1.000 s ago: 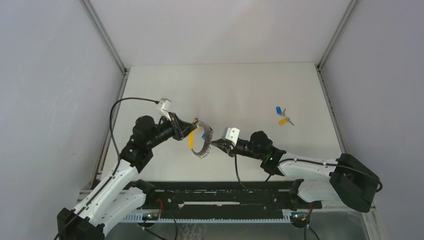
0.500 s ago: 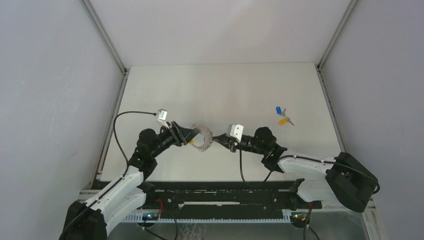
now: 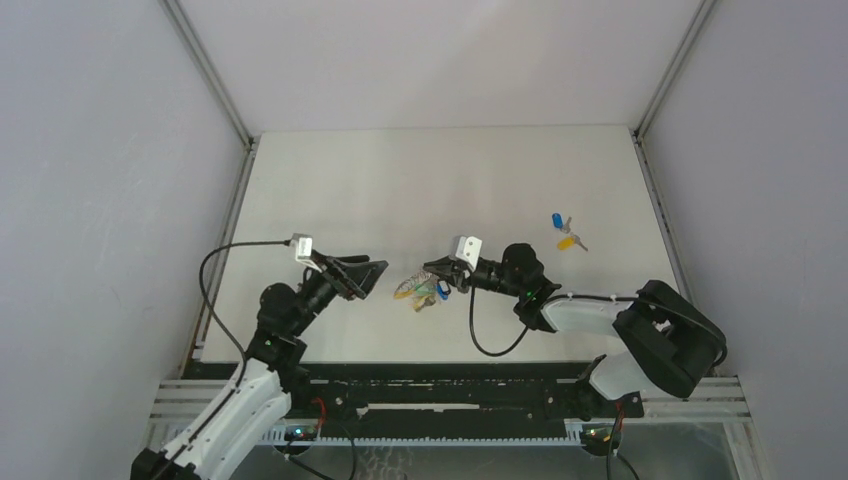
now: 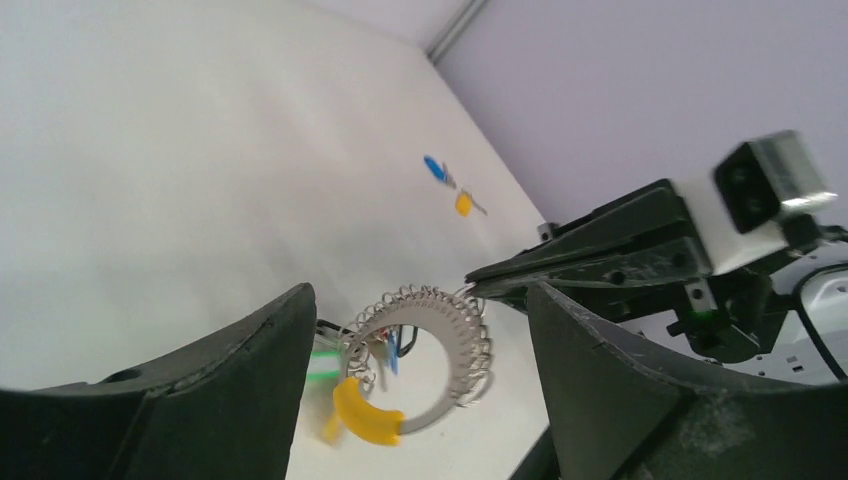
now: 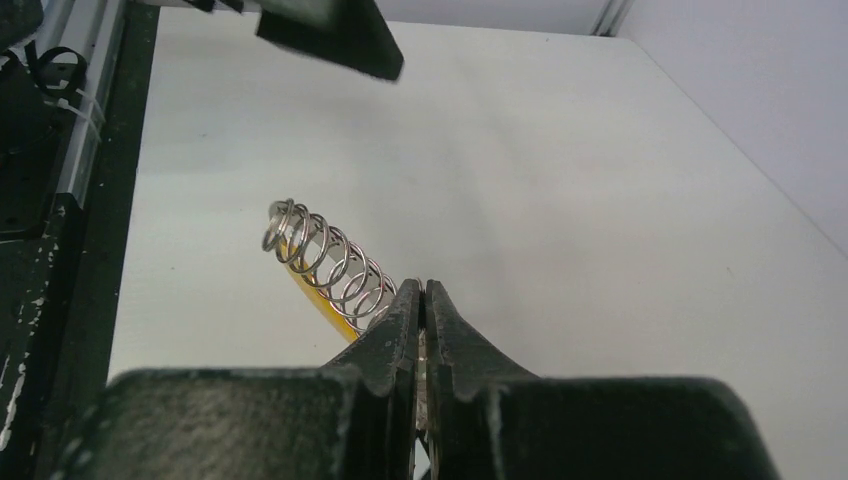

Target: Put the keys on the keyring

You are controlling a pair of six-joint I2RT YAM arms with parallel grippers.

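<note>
Pinching the rim of the keyring (image 3: 418, 290) between fingers pressed tightly together, the right gripper (image 3: 437, 279) is holding it over the near middle of the table (image 3: 450, 170). Whether the bunch is touching the surface cannot be told. In the right wrist view the wire coil wound round the ring is sticking out to the left of the closed fingertips. The left wrist view is showing a yellow piece on the ring's lower edge, with green and blue caps hanging at its left side. The left gripper (image 3: 374, 278) is sitting just to the left of the keyring with its jaws spread wide, gripping nothing and standing apart from the ring. The two loose keys are lying well apart from both grippers, towards the right far part of the table. The blue-capped key (image 3: 557, 220) is lying just beyond the yellow-capped key (image 3: 567, 242), close beside it, and neither is on the ring.
</note>
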